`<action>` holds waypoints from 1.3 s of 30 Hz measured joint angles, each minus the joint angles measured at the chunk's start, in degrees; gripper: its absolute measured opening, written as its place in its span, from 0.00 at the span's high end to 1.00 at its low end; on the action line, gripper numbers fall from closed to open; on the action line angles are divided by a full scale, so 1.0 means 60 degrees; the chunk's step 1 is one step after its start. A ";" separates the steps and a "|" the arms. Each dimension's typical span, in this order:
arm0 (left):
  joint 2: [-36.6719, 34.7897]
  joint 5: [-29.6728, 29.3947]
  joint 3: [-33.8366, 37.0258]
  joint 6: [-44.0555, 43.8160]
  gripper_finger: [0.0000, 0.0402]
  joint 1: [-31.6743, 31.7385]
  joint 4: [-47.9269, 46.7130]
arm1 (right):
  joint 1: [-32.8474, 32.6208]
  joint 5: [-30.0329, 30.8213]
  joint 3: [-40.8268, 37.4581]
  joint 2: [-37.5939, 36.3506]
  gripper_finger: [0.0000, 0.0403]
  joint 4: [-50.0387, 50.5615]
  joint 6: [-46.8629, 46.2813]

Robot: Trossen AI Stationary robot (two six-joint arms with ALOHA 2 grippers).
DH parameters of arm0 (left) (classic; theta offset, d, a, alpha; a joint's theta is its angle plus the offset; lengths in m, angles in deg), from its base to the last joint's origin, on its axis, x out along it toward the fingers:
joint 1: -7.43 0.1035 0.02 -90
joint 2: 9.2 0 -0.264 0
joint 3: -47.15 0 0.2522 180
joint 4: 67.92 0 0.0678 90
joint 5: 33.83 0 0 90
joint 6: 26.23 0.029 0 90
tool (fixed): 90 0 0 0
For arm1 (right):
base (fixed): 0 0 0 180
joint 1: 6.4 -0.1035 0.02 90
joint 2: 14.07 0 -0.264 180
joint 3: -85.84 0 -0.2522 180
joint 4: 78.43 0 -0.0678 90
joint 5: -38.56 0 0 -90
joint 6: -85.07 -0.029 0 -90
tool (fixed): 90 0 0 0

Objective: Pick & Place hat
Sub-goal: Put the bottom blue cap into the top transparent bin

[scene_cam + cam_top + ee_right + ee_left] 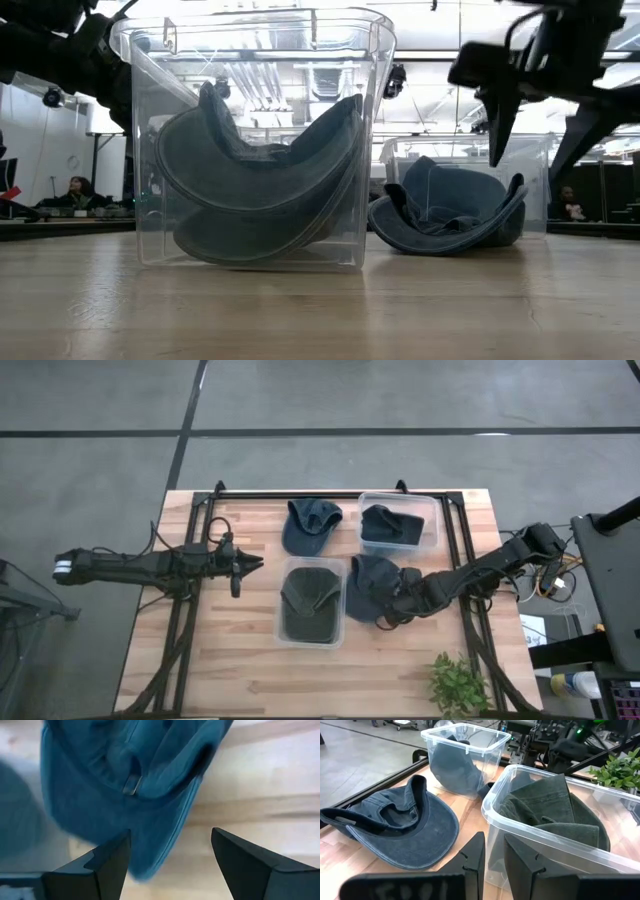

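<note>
High view: a blue hat (372, 588) is seen lying on the bare table (220, 660), just beside the right wall of the near clear bin (312, 643), with its long axis running from the far edge toward the near edge. In the right wrist view the hat (110, 795) is seen with its hollow side up, a small strap buckle showing, and its edge reaching toward the fingers (107, 857). The right gripper (392, 610) is held over the hat's near right edge, its jaws spread wide and nothing pinched between them.

A dark green hat (310, 598) is held in the near bin. A dark hat (388, 525) is folded into a second clear bin (432, 520) at the far side. Another blue hat (308, 525) lies open side up on the table to the left of that bin.

The left gripper (238, 565) is kept above the table left of the near bin, its jaws set slightly apart and empty. A small plant (458, 685) stands at the near right corner.
</note>
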 joint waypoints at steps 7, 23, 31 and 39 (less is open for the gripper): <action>0.0000 -0.0026 0.0000 0.0004 0.84 0.0000 -0.0027 | 0.0026 0.0424 -0.0845 0.0000 0.36 -0.1023 -0.0317; 0.0000 -0.0033 0.0000 0.0125 0.84 0.0004 -0.0060 | 0.0018 0.1655 -0.2153 0.0259 0.67 -0.2914 -0.1023; 0.0000 -0.0036 0.0000 0.0255 0.84 0.0004 -0.0071 | 0.0018 0.1809 -0.2160 0.0441 0.93 -0.2914 -0.1024; 0.0000 -0.0036 0.0000 0.0229 0.84 0.0004 -0.0149 | 0.0001 0.1789 -0.1896 0.0282 0.96 -0.2898 -0.0930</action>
